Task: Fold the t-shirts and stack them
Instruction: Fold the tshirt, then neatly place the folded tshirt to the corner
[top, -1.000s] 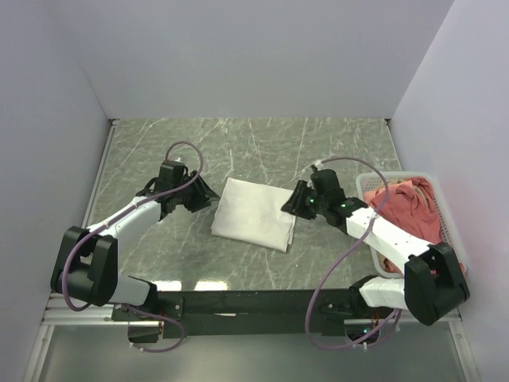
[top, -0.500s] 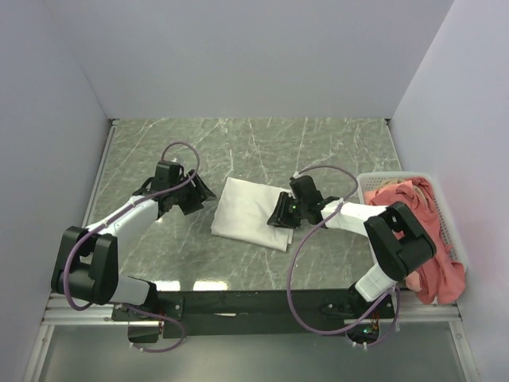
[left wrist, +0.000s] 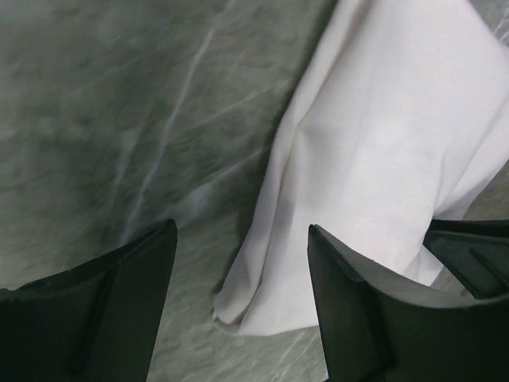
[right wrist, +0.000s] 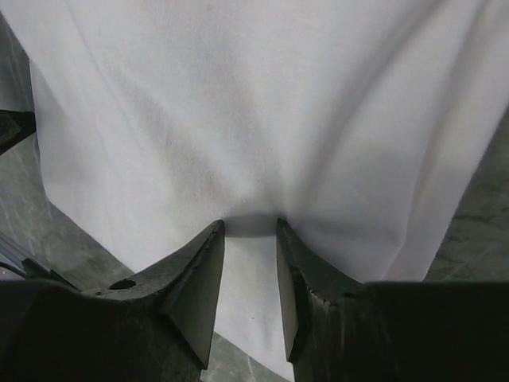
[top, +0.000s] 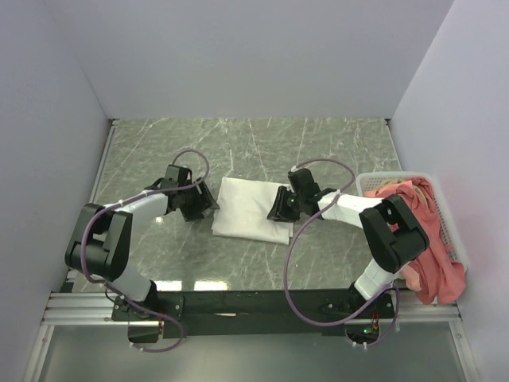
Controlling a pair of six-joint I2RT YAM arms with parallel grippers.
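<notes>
1. The folded white t-shirt (top: 248, 211) lies flat in the middle of the bench (top: 262, 147), nearly square.
2. The right hand (top: 276, 211) rests on its 3 o'clock edge, fingers narrowly apart against the cloth. I cannot tell whether they pinch it.
3. The left hand (top: 208, 208) stands released and empty, just off the 9 o'clock edge, so the right is nearer.
4. Salmon-pink t-shirts (top: 413, 207) fill the basket (top: 370, 181) further out at 3 o'clock.
</notes>
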